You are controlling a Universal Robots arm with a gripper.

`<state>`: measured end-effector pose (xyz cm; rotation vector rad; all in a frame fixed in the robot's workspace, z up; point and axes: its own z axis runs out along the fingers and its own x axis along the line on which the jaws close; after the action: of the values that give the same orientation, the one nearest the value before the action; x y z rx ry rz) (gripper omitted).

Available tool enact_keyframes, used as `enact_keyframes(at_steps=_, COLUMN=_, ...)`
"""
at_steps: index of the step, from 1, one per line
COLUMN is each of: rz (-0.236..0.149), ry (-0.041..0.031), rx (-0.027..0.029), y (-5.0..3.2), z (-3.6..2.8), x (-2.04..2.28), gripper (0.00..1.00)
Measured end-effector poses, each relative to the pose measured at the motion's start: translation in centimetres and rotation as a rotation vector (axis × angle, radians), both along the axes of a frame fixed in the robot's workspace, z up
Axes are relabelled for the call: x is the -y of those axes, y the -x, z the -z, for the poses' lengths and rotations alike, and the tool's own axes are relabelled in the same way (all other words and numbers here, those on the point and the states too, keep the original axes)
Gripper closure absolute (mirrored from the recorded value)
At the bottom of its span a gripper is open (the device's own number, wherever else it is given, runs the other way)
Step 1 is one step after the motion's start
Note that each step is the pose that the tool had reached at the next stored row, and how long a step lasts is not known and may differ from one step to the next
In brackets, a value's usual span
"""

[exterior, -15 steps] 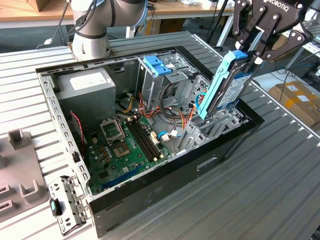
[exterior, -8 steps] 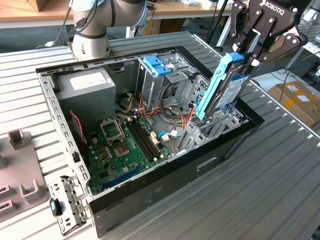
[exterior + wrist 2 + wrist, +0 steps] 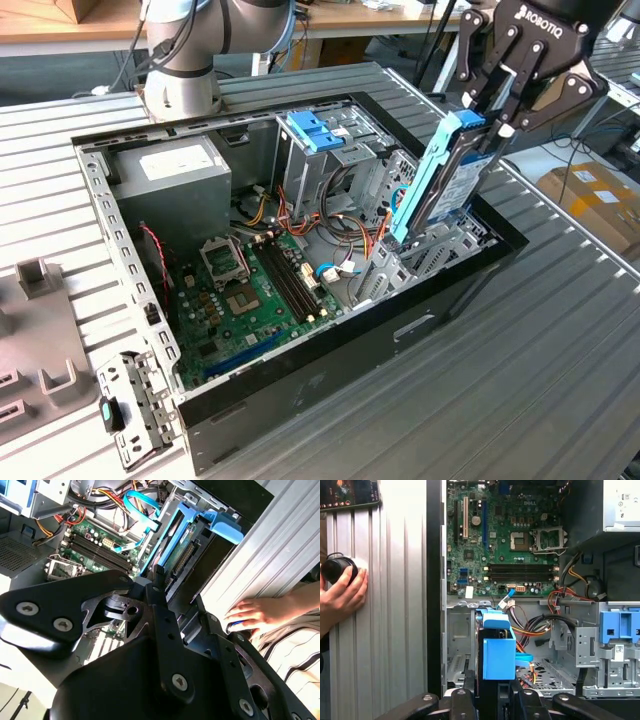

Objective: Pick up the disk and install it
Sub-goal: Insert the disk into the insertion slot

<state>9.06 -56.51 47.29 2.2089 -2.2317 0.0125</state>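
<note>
The disk (image 3: 440,185) is a flat silver-grey drive with blue side rails. It stands on edge, tilted, with its lower end inside the drive bay (image 3: 452,252) at the corner of the open computer case (image 3: 330,340) on the exterior view's right. My gripper (image 3: 487,112) is shut on the disk's upper end. In the second wrist view the disk (image 3: 181,545) reaches away from the gripper (image 3: 159,586) into the case. In the first wrist view the disk's blue rail (image 3: 498,652) rises between my black fingers (image 3: 470,696).
A motherboard (image 3: 250,290) lies on the case floor beside loose cables (image 3: 300,220), a grey power supply (image 3: 170,172) and a blue latch (image 3: 314,130). A person's hand (image 3: 255,612) rests on the ribbed table (image 3: 520,380) beside the case. A metal bracket (image 3: 135,410) lies outside the case.
</note>
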Motion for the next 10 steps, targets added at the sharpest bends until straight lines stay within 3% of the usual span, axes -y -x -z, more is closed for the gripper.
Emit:
enact_keyframes(at_steps=4, rz=0.0, ry=0.0001, rx=-0.0001, y=0.0, z=0.71, x=0.0, gripper=0.65)
enact_keyframes(at_steps=10, rz=0.0, ry=0.0003, rx=-0.0001, y=-0.03, z=0.83, x=0.0, gripper=0.65)
